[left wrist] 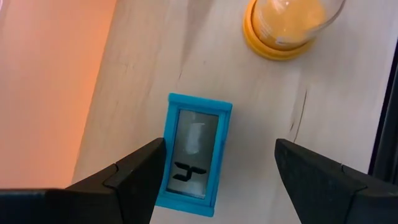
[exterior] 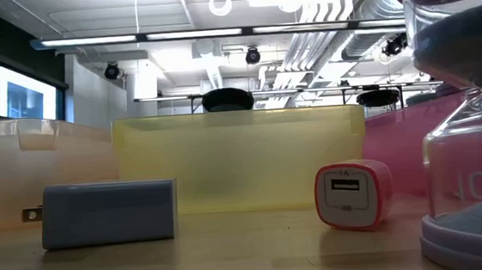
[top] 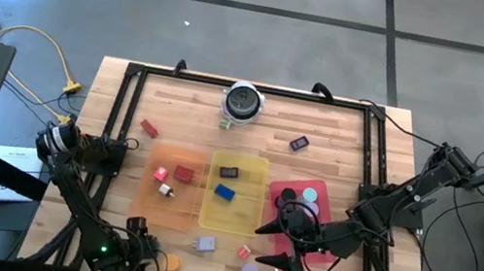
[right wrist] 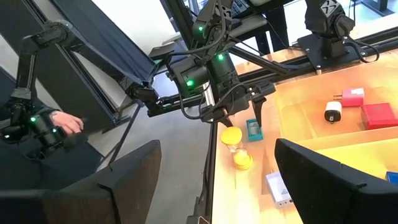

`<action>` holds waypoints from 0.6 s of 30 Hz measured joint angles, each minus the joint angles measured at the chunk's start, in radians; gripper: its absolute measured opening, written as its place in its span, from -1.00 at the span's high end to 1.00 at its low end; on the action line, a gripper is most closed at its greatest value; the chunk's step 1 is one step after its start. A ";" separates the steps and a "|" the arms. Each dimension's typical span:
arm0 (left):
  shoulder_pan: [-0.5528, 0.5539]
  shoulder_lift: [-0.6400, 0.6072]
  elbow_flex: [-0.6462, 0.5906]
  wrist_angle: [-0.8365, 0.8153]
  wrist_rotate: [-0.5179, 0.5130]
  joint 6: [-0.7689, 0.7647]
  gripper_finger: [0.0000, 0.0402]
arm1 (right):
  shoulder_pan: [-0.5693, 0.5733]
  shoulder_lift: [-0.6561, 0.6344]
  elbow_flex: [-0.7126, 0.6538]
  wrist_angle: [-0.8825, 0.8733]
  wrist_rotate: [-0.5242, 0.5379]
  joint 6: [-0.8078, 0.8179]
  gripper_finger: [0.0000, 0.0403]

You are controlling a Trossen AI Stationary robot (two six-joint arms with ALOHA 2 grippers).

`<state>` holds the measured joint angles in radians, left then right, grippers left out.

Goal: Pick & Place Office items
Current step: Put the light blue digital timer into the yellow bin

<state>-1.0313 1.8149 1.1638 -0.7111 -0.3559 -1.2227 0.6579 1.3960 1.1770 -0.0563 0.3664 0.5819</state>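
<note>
Teal block [left wrist: 194, 154]: lies flat on the wooden table [left wrist: 155, 62], between the left gripper [left wrist: 221, 177] fingers, nothing clamped.
Orange sand timer [left wrist: 287, 25]: stands close beyond it.
Risk: closing off-centre could skid the block; the timer could tip.
Right gripper [top: 284, 269]: jaws apart, empty, by the red tray [top: 284, 188].
Count: three trays, two arms.

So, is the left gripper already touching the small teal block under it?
Apart. In the left wrist view the left gripper is open, and the teal block lies flat on the table between its fingers; wood shows between the block and the far finger.
</note>
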 joint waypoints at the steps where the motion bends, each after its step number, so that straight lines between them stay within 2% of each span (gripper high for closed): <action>1: 0.000 0.000 -0.001 -0.002 0.001 0.012 -0.45 | 0.000 0.000 0.000 0.000 0.000 0.000 -0.51; 18: 0.014 0.039 -0.002 -0.013 0.033 0.018 -0.44 | 0.000 0.000 0.000 0.001 -0.003 0.000 -0.51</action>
<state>-1.0168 1.8542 1.1614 -0.7236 -0.3231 -1.2045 0.6582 1.3960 1.1770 -0.0550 0.3634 0.5820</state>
